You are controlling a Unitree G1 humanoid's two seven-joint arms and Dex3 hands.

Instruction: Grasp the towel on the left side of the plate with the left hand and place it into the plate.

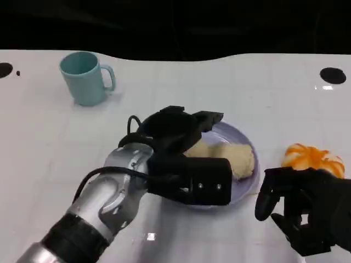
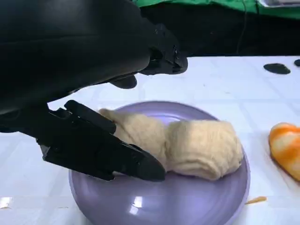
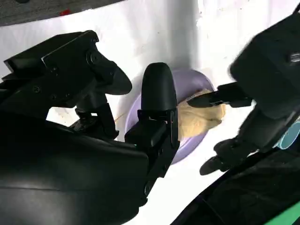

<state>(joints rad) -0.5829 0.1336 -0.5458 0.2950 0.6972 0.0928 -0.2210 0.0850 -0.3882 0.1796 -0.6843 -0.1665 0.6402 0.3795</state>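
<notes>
No readable text, labels, brands, numbers or signs anywhere: none on cup [image 1: 83,77], plate [image 2: 187,206], towel [image 2: 197,147] or table [image 1: 219,87].

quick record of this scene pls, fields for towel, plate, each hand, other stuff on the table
towel: cream towel, bunched, lying inside the plate
plate: purple plate, on the white table
left hand: left hand over the plate, fingers spread beside the towel, holding nothing
right hand: right hand near the table's front edge, right of the plate, holding nothing
other items: teal mug at the back left; orange-and-white object right of the plate
task status: towel looks placed
</notes>
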